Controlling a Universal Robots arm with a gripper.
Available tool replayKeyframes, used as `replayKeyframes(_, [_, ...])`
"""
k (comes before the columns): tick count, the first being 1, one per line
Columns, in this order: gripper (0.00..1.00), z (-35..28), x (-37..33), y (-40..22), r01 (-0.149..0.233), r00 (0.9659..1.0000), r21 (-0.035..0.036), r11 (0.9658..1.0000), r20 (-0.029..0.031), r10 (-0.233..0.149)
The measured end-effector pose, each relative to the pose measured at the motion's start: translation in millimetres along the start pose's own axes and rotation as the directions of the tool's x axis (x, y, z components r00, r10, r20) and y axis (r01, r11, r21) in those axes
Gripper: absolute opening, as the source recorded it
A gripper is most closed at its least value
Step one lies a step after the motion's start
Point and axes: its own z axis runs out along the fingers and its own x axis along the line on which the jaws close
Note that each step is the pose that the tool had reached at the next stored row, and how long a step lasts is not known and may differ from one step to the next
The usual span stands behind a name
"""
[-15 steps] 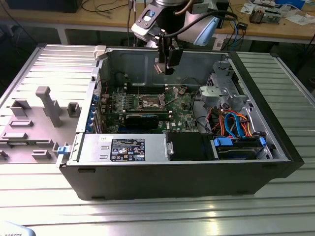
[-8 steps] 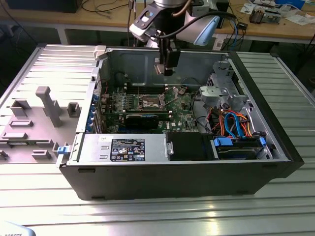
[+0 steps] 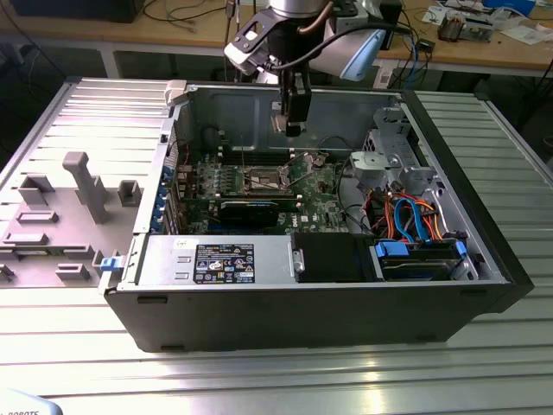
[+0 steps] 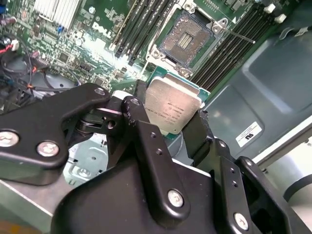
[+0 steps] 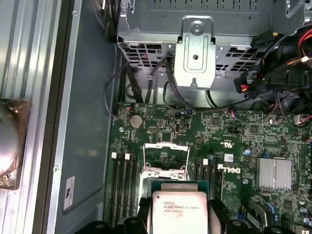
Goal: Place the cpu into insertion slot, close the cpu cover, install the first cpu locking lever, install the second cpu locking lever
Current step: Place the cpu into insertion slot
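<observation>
A: Gripper status?
B: Gripper (image 3: 294, 130) is clenched on the cpu (image 4: 173, 109). Two black fingers (image 4: 144, 129) pinch it by opposite edges, dull silver top facing the second wrist view, green substrate edge showing round it.
A: So the cpu isn't seated?
B: No. It hangs in the air above the motherboard (image 3: 320, 194), inside the open pc case (image 3: 302, 311). The insertion slot (image 4: 187, 40) is bare: dark centre w/ a contact grid, silver rim, nothing in it.
A: Slot vs. cpu?
B: Apart, not touching. In both wrist views the cpu is close to the camera w/ the slot beyond it. In the exterior view the slot (image 3: 263, 180) lies below the gripper, a bit to the exterior view's left.
A: Cover?
B: The cpu cover (image 5: 165, 145) is flipped up, i.e. open. Thin silver frame w/ a square window, green board visible thru it. A thin metal locking lever (image 4: 239, 35) juts from a slot corner across the memory slots (image 4: 141, 24), which flank the slot on both sides.
A: Anything else?
B: Exterior view: graphics card (image 3: 249, 210) on the near side of the board, psu (image 3: 173, 259) w/ a label in front of it, drive cage (image 3: 393, 160) and blue & orange cables (image 3: 415, 220) toward the exterior view's right. Grey fixture tray (image 3: 52, 233) sits on the slatted metal table (image 3: 259, 380), on the exterior view's left of the case.
</observation>
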Motion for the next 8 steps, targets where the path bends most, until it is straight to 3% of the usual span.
replayKeyframes(5, [0.54,3.7,-0.1,-0.2,-0.062,0.9981,0.0014,0.9981,0.0033,0.062])
replayKeyframes(8, [0.54,7.5,-0.1,-0.4,-0.107,0.9942,0.0052,0.9942,0.0058,0.107])
